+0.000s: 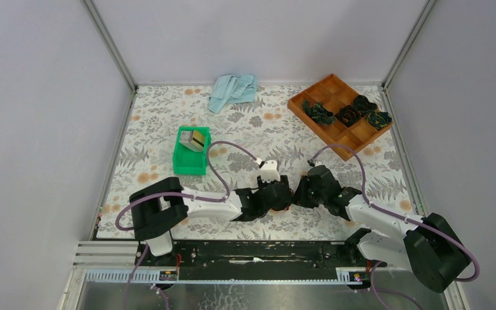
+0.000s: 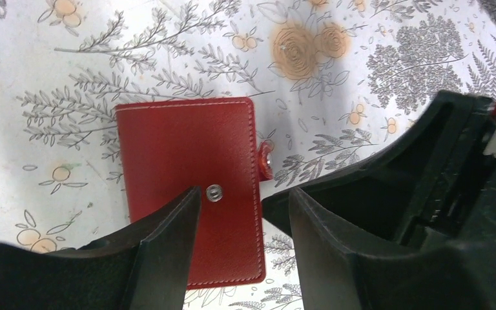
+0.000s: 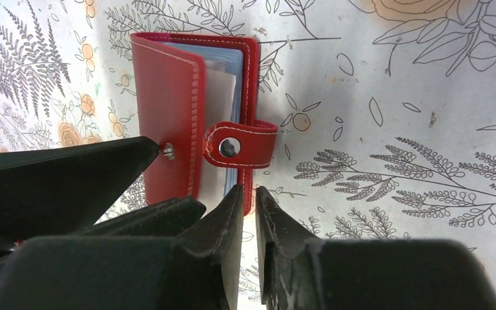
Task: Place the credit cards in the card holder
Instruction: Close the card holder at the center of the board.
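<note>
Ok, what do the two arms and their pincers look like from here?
The left arm and right arm match: white links between bulky black joint housings, each with a looping purple cable running along it. The left pincer and right pincer have matte black, wedge-shaped fingers tapering to narrow tips. No markings are legible.

Plain pale grey walls (image 1: 258, 39) are enclosing the surface (image 1: 168, 110) on three sides, with metal posts (image 1: 110, 42) rising at the back corners. Soft, even light is falling across its floral print.
</note>
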Robot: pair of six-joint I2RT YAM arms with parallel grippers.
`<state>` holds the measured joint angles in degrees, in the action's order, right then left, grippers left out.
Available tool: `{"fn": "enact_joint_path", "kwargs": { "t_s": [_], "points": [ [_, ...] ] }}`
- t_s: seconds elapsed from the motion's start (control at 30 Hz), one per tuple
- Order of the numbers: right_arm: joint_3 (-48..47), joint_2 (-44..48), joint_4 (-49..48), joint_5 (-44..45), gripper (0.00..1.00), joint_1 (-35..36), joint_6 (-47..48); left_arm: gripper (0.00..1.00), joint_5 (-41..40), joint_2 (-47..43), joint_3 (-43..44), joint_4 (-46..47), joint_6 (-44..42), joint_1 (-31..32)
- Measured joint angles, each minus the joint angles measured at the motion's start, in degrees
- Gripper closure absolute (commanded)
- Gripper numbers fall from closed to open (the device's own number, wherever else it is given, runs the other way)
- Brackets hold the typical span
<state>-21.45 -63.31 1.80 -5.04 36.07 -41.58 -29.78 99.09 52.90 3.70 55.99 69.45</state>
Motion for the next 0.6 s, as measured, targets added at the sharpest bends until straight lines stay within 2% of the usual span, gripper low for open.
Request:
{"fn": "enact_joint_path", "kwargs": {
  "t_s": [0.6],
  "points": [
    [-0.1, 2.5, 3.2, 1.4, 0.76, 0.0, 1.2, 0.38, -1.2, -4.3, -16.1, 16.8, 15.7, 0.0]
  ]
}}
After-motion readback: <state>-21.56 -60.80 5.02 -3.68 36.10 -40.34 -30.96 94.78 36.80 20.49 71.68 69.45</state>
